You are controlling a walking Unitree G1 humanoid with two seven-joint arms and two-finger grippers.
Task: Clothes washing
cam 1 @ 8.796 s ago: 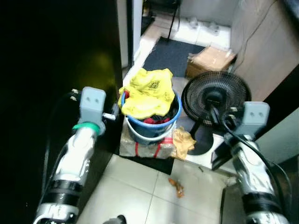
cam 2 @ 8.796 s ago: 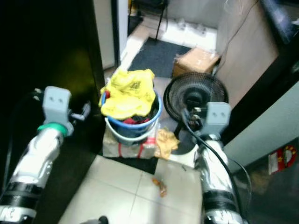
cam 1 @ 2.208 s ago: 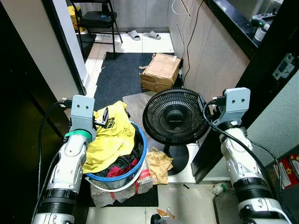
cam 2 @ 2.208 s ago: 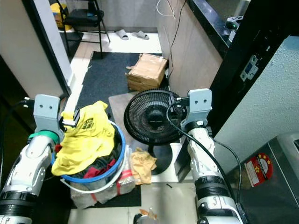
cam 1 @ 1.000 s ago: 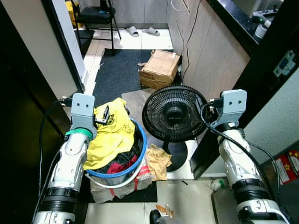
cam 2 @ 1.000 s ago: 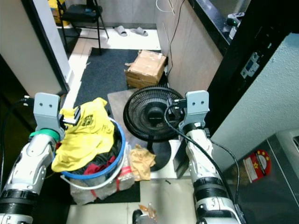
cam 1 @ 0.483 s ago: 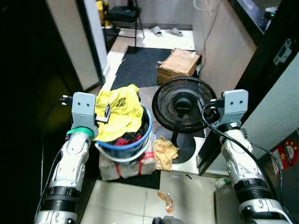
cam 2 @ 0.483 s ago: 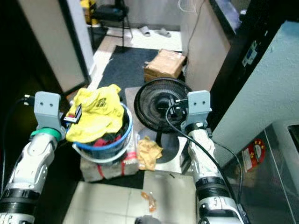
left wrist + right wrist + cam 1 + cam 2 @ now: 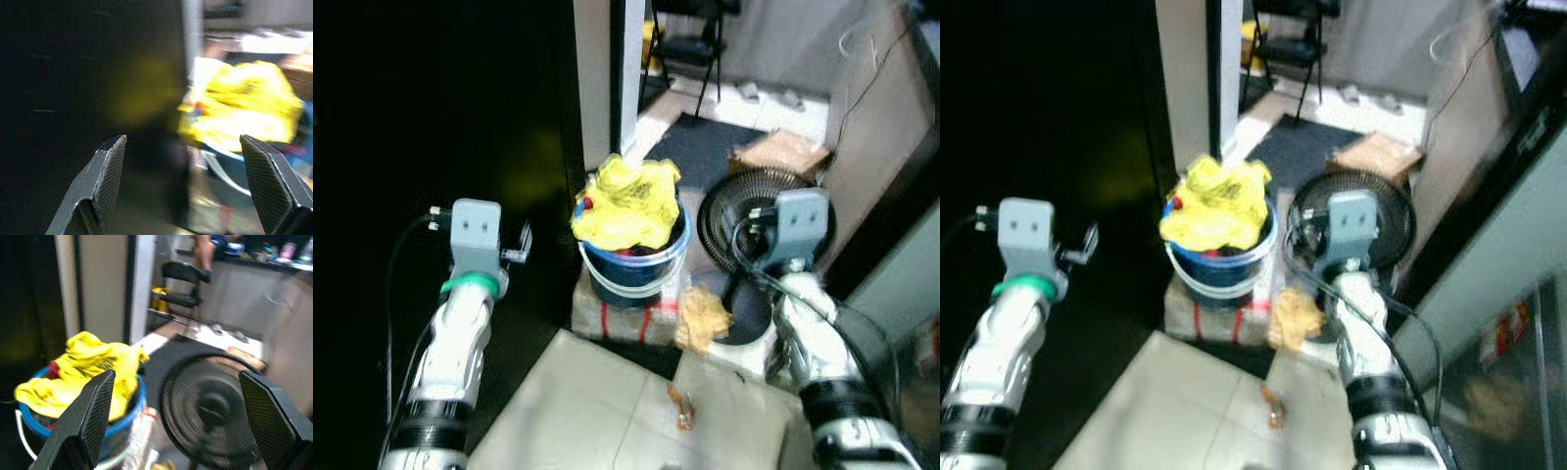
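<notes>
The blue bucket (image 9: 632, 264) stands on a wrapped bundle (image 9: 625, 315) on the floor, between a dark doorway wall and a black floor fan (image 9: 744, 220). A yellow garment (image 9: 626, 203) is heaped over the bucket's rim, with red cloth visible beneath it. A crumpled tan bag (image 9: 703, 315) lies just beside the bundle, at the fan's base.

The left hand (image 9: 188, 186) is raised near the bucket, fingers spread wide, holding nothing. The right hand (image 9: 183, 423) is raised in front of the fan, fingers likewise spread and empty. A cardboard box (image 9: 781, 152) and dark mat (image 9: 705, 137) lie beyond.
</notes>
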